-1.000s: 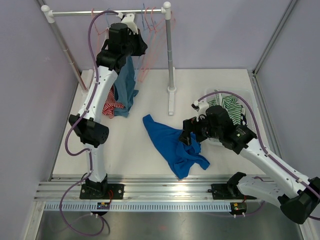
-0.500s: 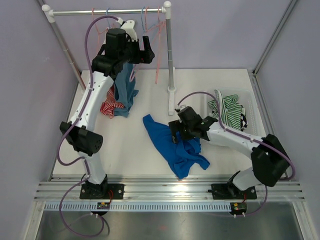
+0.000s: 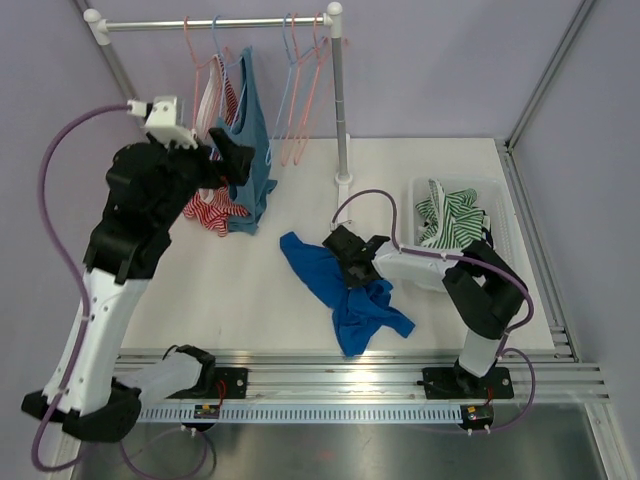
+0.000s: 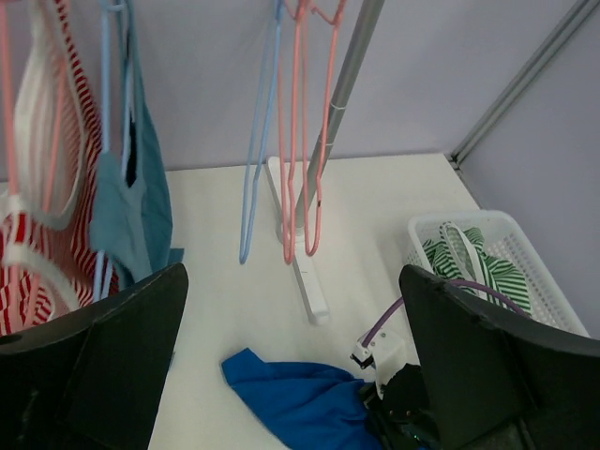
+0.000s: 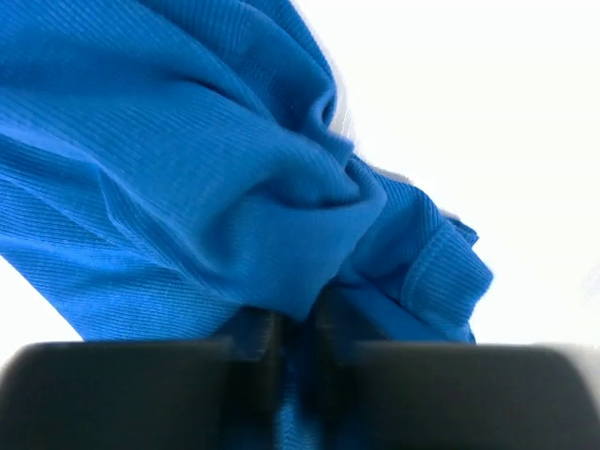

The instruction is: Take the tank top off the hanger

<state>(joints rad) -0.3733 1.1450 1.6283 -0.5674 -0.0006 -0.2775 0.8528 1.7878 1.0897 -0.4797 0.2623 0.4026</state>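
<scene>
While the blue tank top (image 3: pixel 352 300) lies crumpled on the desk (image 3: pixel 240 290), well apart from the hangers (image 3: pixel 298 100), right gripper (image 3: pixel 357 268) pinches its fabric; left gripper (image 3: pixel 228 163) raised, jaws wide.

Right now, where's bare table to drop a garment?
Widest bare table: front left, between the blue garment, the hanging teal tank top and the near rail. Smaller strip behind the basket, right of the rack post. Crowded: centre, where the right gripper pinches the blue garment.
</scene>
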